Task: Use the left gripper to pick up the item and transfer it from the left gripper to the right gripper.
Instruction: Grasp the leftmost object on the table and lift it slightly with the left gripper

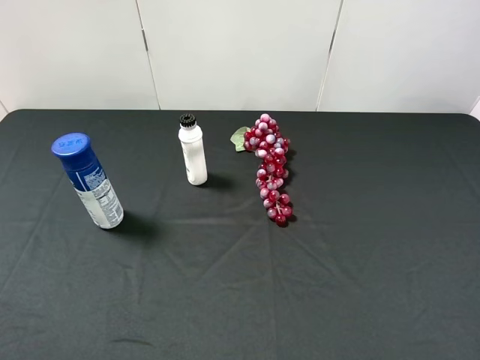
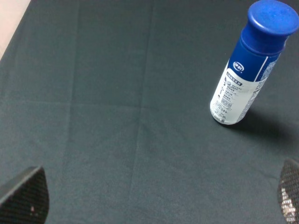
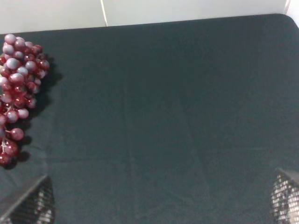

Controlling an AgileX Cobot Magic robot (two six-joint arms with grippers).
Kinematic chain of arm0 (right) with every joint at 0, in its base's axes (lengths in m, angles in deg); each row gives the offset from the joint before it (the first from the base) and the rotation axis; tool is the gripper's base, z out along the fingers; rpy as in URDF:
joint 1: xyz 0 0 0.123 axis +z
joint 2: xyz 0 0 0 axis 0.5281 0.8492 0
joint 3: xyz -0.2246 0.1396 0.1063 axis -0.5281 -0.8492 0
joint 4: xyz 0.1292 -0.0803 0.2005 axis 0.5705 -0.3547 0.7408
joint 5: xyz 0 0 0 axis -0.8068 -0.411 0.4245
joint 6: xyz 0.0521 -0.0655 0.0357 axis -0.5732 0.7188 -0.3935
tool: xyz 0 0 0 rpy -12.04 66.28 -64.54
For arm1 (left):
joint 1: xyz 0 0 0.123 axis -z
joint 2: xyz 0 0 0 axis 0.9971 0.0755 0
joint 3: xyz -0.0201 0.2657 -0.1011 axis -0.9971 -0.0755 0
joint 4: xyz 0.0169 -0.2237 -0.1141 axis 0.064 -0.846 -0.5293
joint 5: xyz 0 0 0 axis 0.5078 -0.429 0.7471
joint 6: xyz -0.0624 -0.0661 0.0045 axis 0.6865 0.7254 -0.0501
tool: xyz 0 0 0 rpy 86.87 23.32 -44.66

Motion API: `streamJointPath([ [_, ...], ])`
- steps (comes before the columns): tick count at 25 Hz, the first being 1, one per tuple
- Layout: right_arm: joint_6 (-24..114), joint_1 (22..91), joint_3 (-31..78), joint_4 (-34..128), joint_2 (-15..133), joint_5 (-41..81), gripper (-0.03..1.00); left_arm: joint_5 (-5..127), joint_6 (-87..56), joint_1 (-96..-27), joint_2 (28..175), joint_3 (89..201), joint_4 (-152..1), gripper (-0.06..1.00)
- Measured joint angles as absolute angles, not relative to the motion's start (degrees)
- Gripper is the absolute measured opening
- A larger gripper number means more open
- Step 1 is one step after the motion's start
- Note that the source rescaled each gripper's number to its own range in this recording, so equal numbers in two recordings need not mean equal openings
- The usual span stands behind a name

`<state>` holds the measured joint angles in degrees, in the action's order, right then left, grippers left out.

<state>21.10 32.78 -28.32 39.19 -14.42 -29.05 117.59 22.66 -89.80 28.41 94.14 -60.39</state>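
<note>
Since the high camera shows neither arm, I place the spray can (image 1: 88,181) upright at the left of the table (image 1: 360,270), my left arm's side. Left wrist: left gripper (image 2: 156,198) spread wide, empty, can ahead, off-centre. Right wrist: right gripper (image 3: 163,200) likewise agape, only grapes (image 3: 18,93) near.

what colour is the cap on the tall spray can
The spray can has a bright blue cap; it shows clearest in the left wrist view.

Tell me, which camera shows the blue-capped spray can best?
The left wrist view: the spray can stands close and large, its label print visible. The exterior high view shows it whole but small, at the table's left. The right wrist view misses it, showing grapes instead.
</note>
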Motion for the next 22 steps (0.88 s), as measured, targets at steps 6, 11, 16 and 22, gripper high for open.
streamJointPath([
  [6, 21.10, 32.78, -28.32, 39.19, -14.42, -29.05, 1.00, 117.59, 22.66, -89.80, 28.41, 94.14, -60.39, 0.97],
  [11, 21.10, 32.78, -28.32, 39.19, -14.42, -29.05, 1.00, 117.59, 22.66, -89.80, 28.41, 94.14, -60.39, 0.97],
  [16, 21.10, 32.78, -28.32, 39.19, -14.42, -29.05, 1.00, 117.59, 22.66, -89.80, 28.41, 94.14, -60.39, 0.97],
  [22, 21.10, 32.78, -28.32, 39.19, -14.42, -29.05, 1.00, 117.59, 22.66, -89.80, 28.41, 94.14, -60.39, 0.97],
])
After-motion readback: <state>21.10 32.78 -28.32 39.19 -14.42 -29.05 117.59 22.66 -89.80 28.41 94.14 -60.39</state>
